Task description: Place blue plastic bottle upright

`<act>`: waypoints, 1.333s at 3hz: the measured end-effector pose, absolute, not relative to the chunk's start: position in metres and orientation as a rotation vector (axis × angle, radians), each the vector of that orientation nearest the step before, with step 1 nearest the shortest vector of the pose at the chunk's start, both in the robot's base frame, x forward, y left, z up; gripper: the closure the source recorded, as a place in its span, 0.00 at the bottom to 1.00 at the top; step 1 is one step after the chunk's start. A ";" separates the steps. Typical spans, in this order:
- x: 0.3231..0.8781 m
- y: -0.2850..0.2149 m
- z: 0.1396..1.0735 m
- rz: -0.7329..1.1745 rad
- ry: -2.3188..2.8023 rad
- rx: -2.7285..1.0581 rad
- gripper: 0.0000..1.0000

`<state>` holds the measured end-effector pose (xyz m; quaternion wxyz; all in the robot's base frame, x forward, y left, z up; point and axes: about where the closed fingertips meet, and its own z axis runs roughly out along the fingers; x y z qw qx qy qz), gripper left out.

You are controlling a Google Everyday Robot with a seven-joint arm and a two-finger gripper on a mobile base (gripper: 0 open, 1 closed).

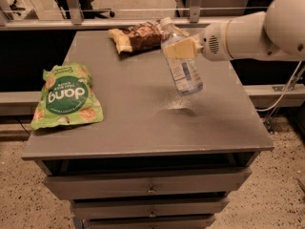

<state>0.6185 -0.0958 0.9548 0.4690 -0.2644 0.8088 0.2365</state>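
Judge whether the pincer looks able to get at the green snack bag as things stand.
Probably not freely: the pincer is shut on the blue plastic bottle, held tilted over the table. Nothing stands between it and the green snack bag, but its grip is taken.

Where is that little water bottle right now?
In the camera view, the blue plastic bottle hangs cap-up and slightly tilted in the gripper, over the right half of the grey table, just in front of the brown snack bag.
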 end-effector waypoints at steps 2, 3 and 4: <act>0.607 -0.133 0.960 0.828 1.663 -0.638 1.00; 0.596 -0.101 0.980 0.829 1.556 -0.744 1.00; 0.596 -0.101 0.980 0.829 1.556 -0.744 1.00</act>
